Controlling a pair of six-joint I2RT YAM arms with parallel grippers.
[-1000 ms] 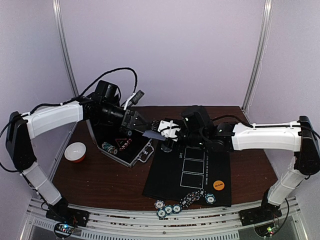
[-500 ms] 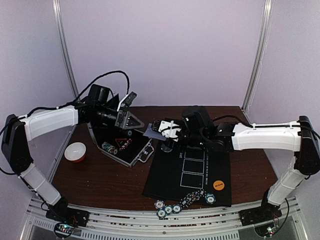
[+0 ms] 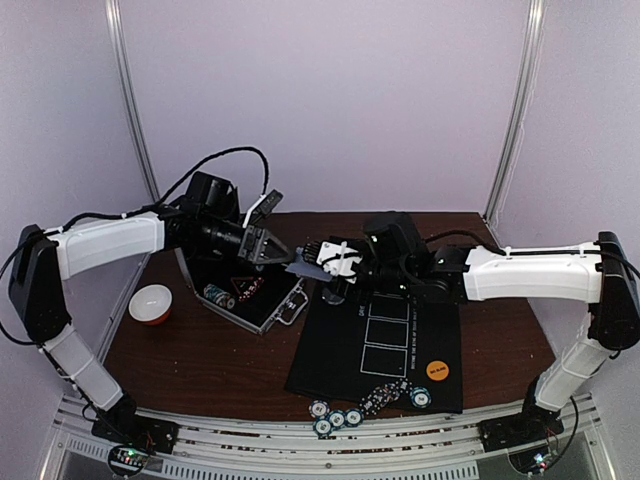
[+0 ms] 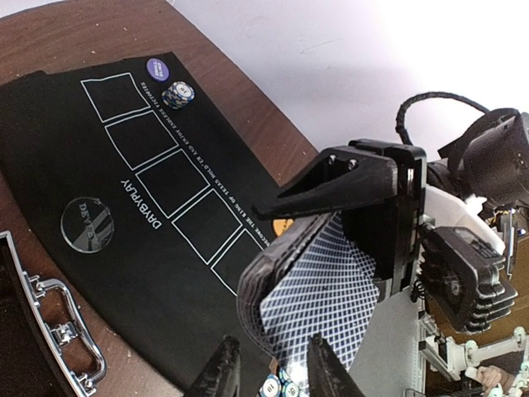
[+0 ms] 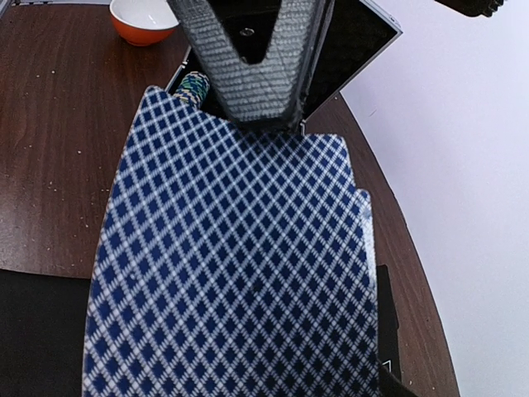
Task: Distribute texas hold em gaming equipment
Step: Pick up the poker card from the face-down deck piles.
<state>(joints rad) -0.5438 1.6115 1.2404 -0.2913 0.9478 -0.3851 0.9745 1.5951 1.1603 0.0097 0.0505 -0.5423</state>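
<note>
Between your grippers: playing cards (image 5: 231, 265), blue-diamond backs, a bowed stack held off the table.
Right gripper (image 4: 297, 227): clamped on the cards, one finger above, one below.
Left gripper (image 4: 273, 347): fingers either side of the cards' free edge; you cannot tell whether they pinch it.
Below the right gripper: black mat (image 3: 340, 370) with white boxes.
Well toward the bases from both grippers: poker chips (image 3: 338, 418) at the mat's near edge; orange disc (image 3: 436, 368) on the mat.
Under the left gripper: open case (image 3: 255, 300); bowl (image 3: 151, 303) to its left.
</note>
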